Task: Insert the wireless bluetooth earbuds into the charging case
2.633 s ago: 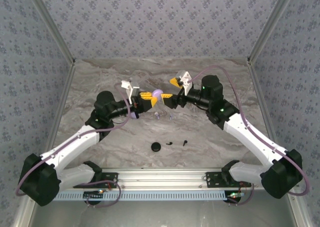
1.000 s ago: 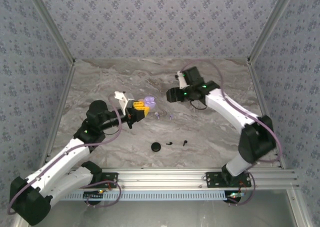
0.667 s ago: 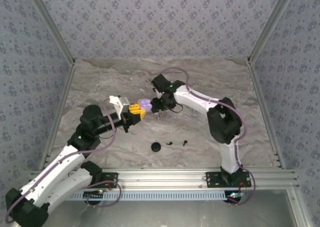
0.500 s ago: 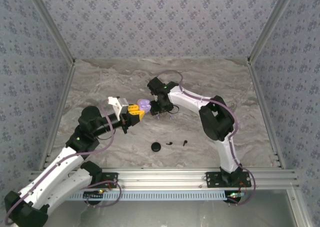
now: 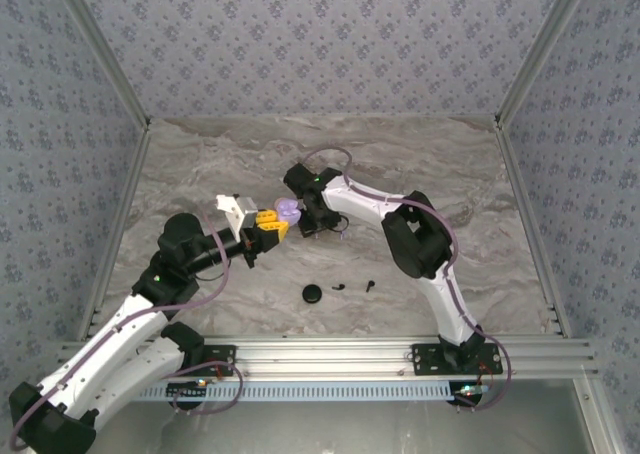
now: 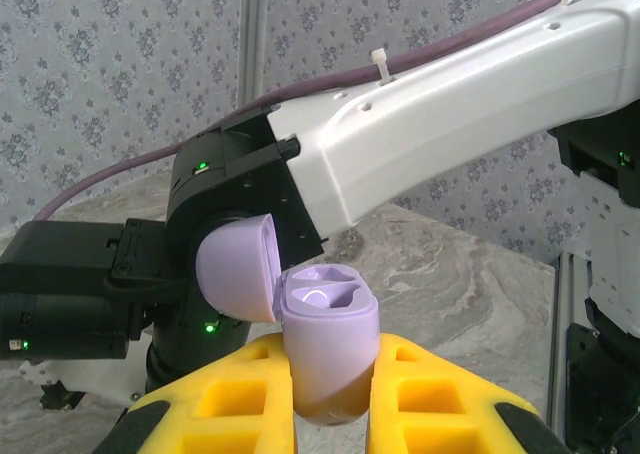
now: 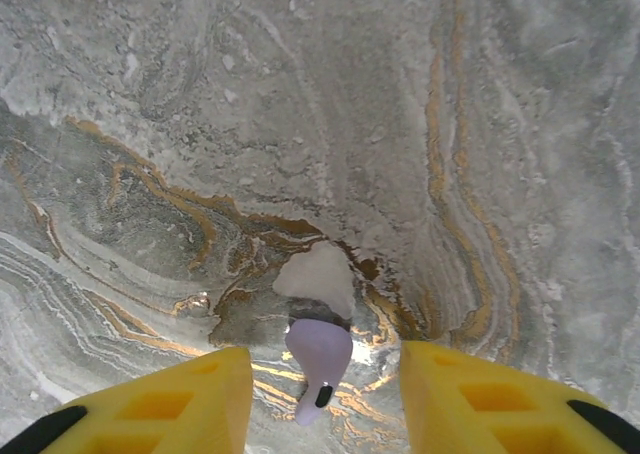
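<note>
From overhead: my left pincer [image 5: 275,222] pinches a lilac case [image 5: 288,210] at mid-table, with my right arm [image 5: 360,199] bent down just beside it.
Nearer edge, same view: two black earbuds [image 5: 369,285] and a round black piece [image 5: 313,294] lie on the marble table [image 5: 200,164], well apart from the lilac case.
Left wrist: yellow fingers [image 6: 440,404] press the case's sides. Its lid [image 6: 238,269] is swung open, two wells showing.
Right wrist: my right pincer [image 7: 327,352] stands spread. A lilac earbud [image 7: 318,364] lies on the marble between the fingers, touching neither.
</note>
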You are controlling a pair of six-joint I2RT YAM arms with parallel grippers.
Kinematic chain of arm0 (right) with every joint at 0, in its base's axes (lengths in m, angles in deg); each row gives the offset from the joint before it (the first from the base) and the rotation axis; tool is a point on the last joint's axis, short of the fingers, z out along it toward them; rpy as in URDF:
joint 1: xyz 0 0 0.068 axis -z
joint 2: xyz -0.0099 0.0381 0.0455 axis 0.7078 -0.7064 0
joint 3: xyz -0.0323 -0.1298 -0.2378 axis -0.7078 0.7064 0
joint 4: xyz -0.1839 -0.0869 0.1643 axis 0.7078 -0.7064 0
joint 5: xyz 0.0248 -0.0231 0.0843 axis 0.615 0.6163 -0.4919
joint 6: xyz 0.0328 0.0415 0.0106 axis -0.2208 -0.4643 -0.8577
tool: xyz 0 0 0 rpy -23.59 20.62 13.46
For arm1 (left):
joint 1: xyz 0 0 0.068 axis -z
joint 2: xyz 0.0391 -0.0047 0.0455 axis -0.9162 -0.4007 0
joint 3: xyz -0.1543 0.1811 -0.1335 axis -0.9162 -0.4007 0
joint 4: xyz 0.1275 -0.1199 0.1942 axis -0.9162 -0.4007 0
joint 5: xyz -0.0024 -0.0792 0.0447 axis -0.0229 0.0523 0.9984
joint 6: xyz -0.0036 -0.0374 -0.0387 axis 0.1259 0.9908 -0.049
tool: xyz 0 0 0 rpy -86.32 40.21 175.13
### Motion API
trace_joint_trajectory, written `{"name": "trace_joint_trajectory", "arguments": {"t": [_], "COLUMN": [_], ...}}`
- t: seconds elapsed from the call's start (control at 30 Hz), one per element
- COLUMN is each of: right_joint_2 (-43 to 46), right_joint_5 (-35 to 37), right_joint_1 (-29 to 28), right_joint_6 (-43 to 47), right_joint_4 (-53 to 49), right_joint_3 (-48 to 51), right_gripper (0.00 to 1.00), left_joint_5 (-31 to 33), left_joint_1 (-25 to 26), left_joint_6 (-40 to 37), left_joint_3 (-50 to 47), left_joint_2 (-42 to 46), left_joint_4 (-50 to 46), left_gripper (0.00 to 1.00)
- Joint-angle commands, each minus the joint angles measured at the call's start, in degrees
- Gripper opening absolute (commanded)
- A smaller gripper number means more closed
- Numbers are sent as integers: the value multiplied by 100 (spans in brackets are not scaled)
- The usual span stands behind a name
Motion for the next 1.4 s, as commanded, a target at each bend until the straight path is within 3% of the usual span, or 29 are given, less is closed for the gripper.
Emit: {"name": "trace_joint_trajectory", "arguments": {"t": [0.0,0.2,0.73,1.03,1.37], "right_joint_2": [-215,-381,-257,1096,3653], "right_joint_5": [142,52,16,-123,-425], "right_joint_1": [-62,-66,16,365,860], "right_joint_6": [16,43,-120,152,819], "right_joint_4": [-293,-365,137,794,1703], "right_joint_3": [-229,-293,-124,725,2044], "right_gripper": [41,33,23,20,20], "left_joint_5": [67,95,96,55,-60], "left_joint_1": [29,27,31,25,35], "left_joint_6": [-72,-63,-39,133,553], "left_joint_3": [5,5,41,8,-78], "left_joint_2": [45,34,0,-44,-411], "left_joint_4": [75,92,51,165,814], "left_gripper": [0,0,0,0,0]}}
